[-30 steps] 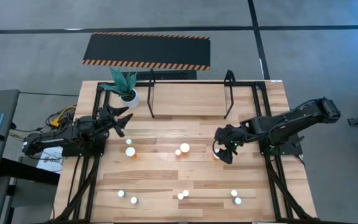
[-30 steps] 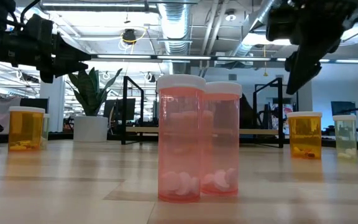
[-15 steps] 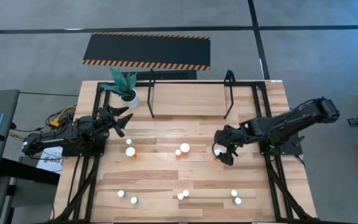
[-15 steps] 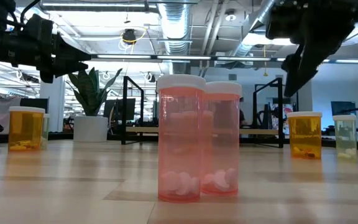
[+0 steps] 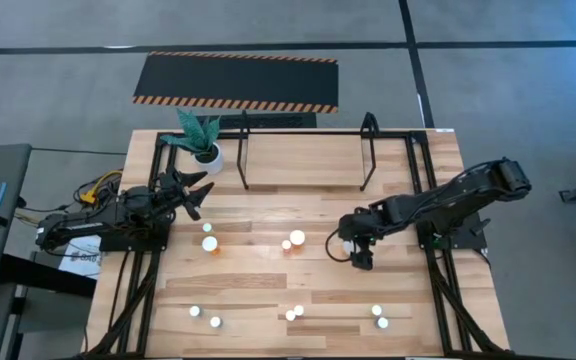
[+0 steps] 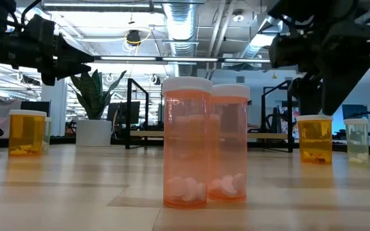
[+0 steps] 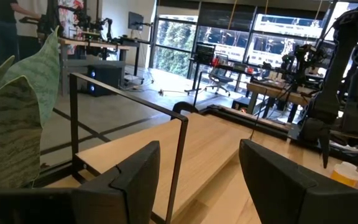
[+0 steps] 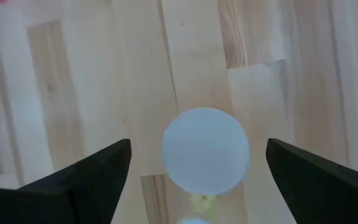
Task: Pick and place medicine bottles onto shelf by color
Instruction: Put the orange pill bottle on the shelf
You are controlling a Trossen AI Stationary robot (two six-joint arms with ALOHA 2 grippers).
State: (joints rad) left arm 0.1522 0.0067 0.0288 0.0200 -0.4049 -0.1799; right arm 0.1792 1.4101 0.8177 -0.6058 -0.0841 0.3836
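Right of the wooden table's (image 5: 268, 285) centre, my right gripper (image 5: 352, 247) hung fingers spread wide over a white-capped orange medicine bottle (image 8: 205, 151), gripping nothing. Far left, my left gripper (image 5: 190, 189) waited half open and empty beside the black tube shelf (image 5: 243, 150).

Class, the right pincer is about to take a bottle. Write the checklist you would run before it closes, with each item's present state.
1. Right pincer open: ok.
2. White cap of the bottle centred between its fingers: ok.
3. Fingers low enough around the bottle body: cannot tell.
4. Nearest bottle apart from the target: ok.
5. Shelf upright at the table's far edge: ok.
6. Left pincer waiting near the plant, away from the target: ok.
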